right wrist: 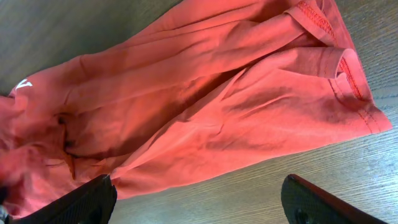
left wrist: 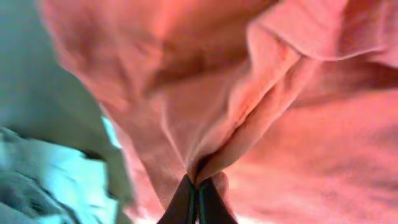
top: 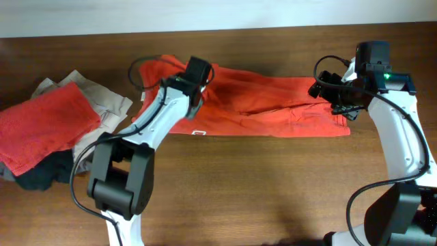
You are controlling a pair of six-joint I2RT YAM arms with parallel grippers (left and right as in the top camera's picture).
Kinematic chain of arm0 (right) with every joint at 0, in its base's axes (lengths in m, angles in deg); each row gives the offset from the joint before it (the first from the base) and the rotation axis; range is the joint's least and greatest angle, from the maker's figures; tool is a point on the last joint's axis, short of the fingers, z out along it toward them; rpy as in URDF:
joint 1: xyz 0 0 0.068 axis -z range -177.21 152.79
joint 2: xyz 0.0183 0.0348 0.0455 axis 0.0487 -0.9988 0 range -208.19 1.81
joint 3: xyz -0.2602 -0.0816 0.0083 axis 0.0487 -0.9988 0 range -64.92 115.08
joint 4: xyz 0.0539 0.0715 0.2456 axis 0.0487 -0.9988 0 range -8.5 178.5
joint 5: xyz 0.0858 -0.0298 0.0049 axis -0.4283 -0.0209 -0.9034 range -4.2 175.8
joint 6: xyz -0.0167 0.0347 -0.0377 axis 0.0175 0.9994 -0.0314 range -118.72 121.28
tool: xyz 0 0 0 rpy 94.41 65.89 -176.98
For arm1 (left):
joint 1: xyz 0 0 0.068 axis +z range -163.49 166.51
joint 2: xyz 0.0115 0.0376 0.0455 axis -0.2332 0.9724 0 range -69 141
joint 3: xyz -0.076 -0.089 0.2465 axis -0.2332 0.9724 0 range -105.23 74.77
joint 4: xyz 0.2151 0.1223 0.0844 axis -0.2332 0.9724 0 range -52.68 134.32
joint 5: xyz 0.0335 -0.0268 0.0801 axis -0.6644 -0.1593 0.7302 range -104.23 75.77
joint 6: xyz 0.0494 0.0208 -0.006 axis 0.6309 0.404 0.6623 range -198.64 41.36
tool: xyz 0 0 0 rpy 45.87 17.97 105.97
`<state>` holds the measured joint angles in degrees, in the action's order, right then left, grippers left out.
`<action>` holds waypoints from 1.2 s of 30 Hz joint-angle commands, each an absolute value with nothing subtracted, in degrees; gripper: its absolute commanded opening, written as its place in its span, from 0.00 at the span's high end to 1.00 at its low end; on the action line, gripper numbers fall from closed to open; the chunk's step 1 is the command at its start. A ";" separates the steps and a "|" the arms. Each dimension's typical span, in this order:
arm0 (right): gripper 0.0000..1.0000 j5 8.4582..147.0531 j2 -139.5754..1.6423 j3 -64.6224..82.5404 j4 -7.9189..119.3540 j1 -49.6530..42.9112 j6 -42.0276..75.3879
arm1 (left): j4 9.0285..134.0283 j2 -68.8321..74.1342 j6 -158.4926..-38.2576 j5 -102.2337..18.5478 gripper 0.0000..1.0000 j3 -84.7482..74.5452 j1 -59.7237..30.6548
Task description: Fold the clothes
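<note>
An orange-red T-shirt (top: 273, 102) lies stretched lengthwise near the far edge of the tabletop (top: 259, 184), roughly midway between its left and right edges. It is rumpled rather than flat, with a small white print (top: 198, 132) showing at its near hem. The left end effector (left wrist: 196, 194) is pinched together on a raised ridge of the fabric at the shirt's left end, and cloth gathers into creases at the tips, probably so that this end can be lifted or pulled across for a fold. The right end effector (right wrist: 198, 186) hangs with its fingers wide apart over the shirt's right end, beside the stitched hem, holding nothing, and seems ready to grip or pin that side. A red garment (top: 48, 126) sits on a beige garment (top: 102, 102) in a heap at the left edge, close beside the left arm.
</note>
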<state>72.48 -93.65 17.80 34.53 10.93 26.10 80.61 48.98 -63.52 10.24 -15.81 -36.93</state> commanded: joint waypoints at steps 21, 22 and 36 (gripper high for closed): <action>0.10 74.29 -93.50 18.28 33.83 11.22 25.47 | 63.91 48.41 -48.79 3.07 0.00 -19.37 -28.71; 0.10 74.31 -93.50 18.28 33.83 11.22 25.47 | 64.04 48.41 -49.19 5.89 0.01 -19.55 -28.71; 0.11 74.05 -93.50 18.24 32.49 10.21 19.50 | 78.42 50.99 -56.31 -17.10 0.83 -21.30 -30.65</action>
<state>73.37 -93.65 17.80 32.71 10.65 21.49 79.93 48.98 -55.55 -7.64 -21.43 -29.67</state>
